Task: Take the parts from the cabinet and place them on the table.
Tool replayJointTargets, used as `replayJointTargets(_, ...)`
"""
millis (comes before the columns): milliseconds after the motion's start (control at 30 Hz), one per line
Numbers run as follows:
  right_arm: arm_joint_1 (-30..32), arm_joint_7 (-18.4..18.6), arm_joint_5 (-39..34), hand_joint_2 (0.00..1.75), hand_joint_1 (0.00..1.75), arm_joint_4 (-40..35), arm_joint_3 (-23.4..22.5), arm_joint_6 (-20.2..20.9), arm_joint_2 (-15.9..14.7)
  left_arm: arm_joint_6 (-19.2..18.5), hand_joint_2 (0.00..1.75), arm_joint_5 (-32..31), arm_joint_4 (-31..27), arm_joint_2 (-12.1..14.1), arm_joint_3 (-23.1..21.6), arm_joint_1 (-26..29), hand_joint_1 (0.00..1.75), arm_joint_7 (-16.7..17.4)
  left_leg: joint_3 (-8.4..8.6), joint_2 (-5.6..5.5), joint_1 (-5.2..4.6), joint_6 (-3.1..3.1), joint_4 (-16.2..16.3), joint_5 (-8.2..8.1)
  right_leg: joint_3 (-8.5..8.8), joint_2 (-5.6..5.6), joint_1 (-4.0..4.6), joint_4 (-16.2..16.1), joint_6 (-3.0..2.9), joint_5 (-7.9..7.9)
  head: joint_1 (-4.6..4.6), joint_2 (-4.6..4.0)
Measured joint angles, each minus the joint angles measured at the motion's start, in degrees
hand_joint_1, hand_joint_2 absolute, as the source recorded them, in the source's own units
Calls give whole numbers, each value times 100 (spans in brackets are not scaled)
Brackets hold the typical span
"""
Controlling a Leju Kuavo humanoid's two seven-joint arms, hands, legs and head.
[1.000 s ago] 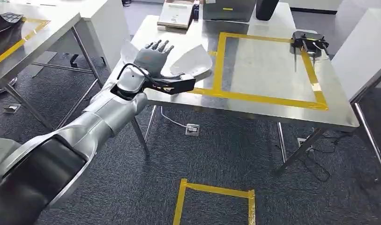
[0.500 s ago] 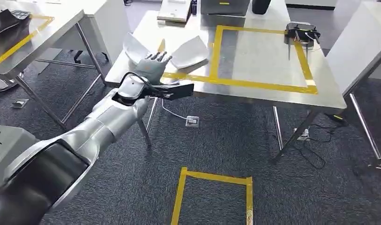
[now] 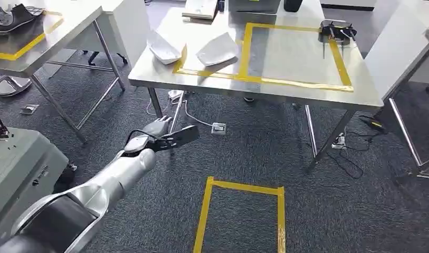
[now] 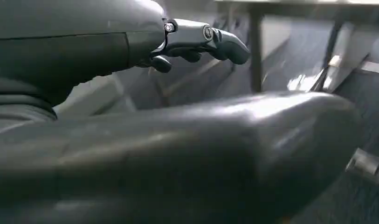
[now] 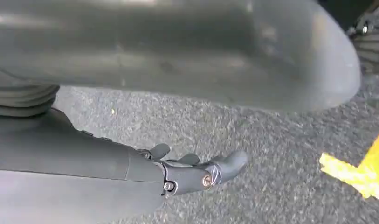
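Two white curved parts lie on the steel table [image 3: 254, 90]: one part [image 3: 164, 48] near its left edge, the other part [image 3: 217, 51] just right of it, by the yellow tape frame [image 3: 265, 80]. My left hand [image 3: 158, 128] hangs low in front of the table, over the carpet, fingers apart and holding nothing. In the left wrist view the left hand [image 4: 187, 154] has straight fingers [image 4: 201, 39] and an empty palm. My right hand [image 5: 131, 163] hangs over grey carpet with its fingers stretched out, holding nothing.
The grey cabinet [image 3: 17, 163] stands at my left. A second table [image 3: 48, 31] at the far left carries dark parts [image 3: 11, 16]. A black tool [image 3: 336, 29] sits at the steel table's far right. A yellow tape square [image 3: 241, 216] marks the floor.
My left hand has left the table top and dropped below its edge. The white part it was at now lies on the table. The camera has pulled back, shifting the whole scene.
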Motion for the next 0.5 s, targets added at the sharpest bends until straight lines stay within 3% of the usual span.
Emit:
replayJointTargets(33,10,18,22,0,0,0,0,11,2,-44,0,267,20,33,203,243,0,84,-32,16,3,42,-20,81,-97,1,-1,296,28,-408,20,0)
replayJointTargets(67,13,20,35,0,0,0,0,15,2,-70,0,411,33,55,354,505,0,150,-120,33,3,44,-21,152,-206,0,-8,699,54,-775,28,0)
replayJointTargets(100,10,26,39,0,0,0,0,15,-11,-137,0,704,63,96,559,812,0,329,-215,47,2,41,-14,224,-305,-1,-10,1160,76,-1061,28,0)
replayJointTargets(133,9,37,39,0,0,0,0,20,-22,-208,0,956,96,138,768,1135,0,514,-301,71,-1,31,-6,283,-344,-1,-10,1523,90,-1174,28,0)
replayJointTargets(167,11,52,44,0,0,0,0,33,-30,-265,0,1181,123,169,957,1532,0,690,-399,109,-1,19,11,344,-282,-1,-10,1720,95,-1086,28,0)
replayJointTargets(200,13,75,55,0,0,0,0,35,-46,-361,0,1475,155,214,1204,1839,0,924,-485,131,3,5,36,387,-115,-1,-10,1651,95,-901,28,0)
replayJointTargets(233,10,94,75,0,0,0,0,48,-55,-416,0,1727,186,232,1429,2122,0,1208,-571,136,9,-13,70,428,156,-1,-10,1384,83,-722,28,0)
replayJointTargets(267,1,125,94,0,0,0,0,53,-70,-446,0,1972,203,247,1655,2412,0,1387,-650,141,15,-35,106,466,549,5,-10,930,61,-634,28,0)
replayJointTargets(300,-21,142,101,0,0,-2,0,61,-79,-462,0,2199,217,262,1912,2677,0,1476,-688,141,16,-61,132,503,978,38,-7,408,21,-796,28,0)
replayJointTargets(333,-42,160,118,0,0,-17,0,78,-89,-476,0,2416,225,269,2120,2947,0,1500,-716,134,-8,-102,145,539,1217,79,29,-52,-40,-1055,28,0)
replayJointTargets(367,-32,177,142,0,0,-24,0,90,-89,-497,0,2566,236,276,2295,3215,0,1476,-670,142,-1,-141,115,571,1128,80,42,26,-107,-972,-7,0)
replayJointTargets(433,-17,225,147,0,0,-22,2,105,-94,-534,0,2944,269,280,2758,3655,0,1222,-664,125,34,-224,39,690,1108,55,61,-11,-198,-954,11,0)
replayJointTargets(467,0,230,140,0,0,-22,0,105,-96,-558,0,3069,280,280,2907,3826,0,1067,-684,109,17,-283,-2,750,1079,33,51,-80,-261,-847,17,0)
replayJointTargets(500,2,214,138,0,0,-22,0,103,-94,-571,0,3143,293,284,3066,3940,0,920,-735,49,53,-289,78,598,1022,6,28,-106,-297,-745,15,0)
